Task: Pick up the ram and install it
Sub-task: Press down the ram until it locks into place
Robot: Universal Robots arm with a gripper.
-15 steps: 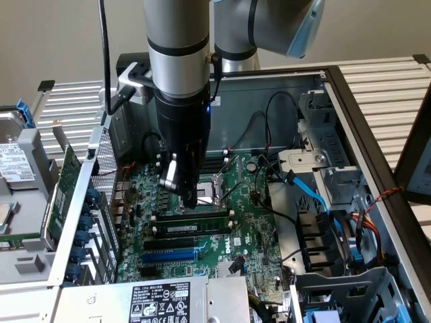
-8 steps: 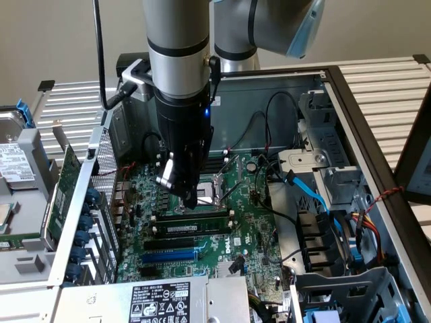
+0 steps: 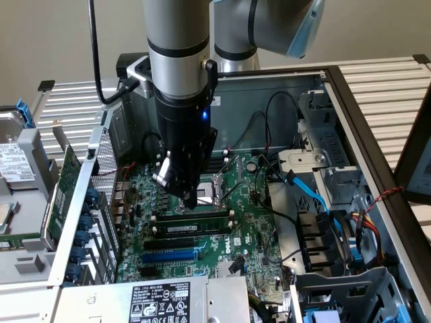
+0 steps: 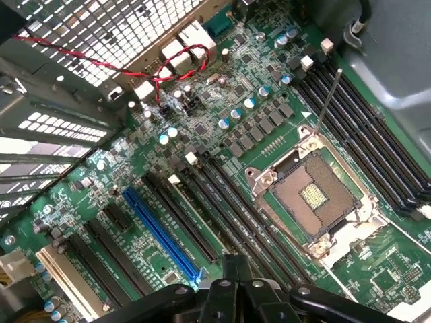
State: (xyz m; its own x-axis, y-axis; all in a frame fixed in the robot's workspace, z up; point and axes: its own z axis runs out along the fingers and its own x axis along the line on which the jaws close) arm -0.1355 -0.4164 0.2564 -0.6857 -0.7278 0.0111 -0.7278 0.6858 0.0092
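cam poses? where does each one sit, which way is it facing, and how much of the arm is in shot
Exterior view: off the arm, above the open PC case, looking down at the motherboard; the arm and its end effector hang over the CPU socket, just above the ram lying along a slot.
Wrist view: on the wrist, looking down close at the motherboard; the end effector's dark body shows at the picture's edge.
Shared: the CPU socket, the blue slot and the motherboard.
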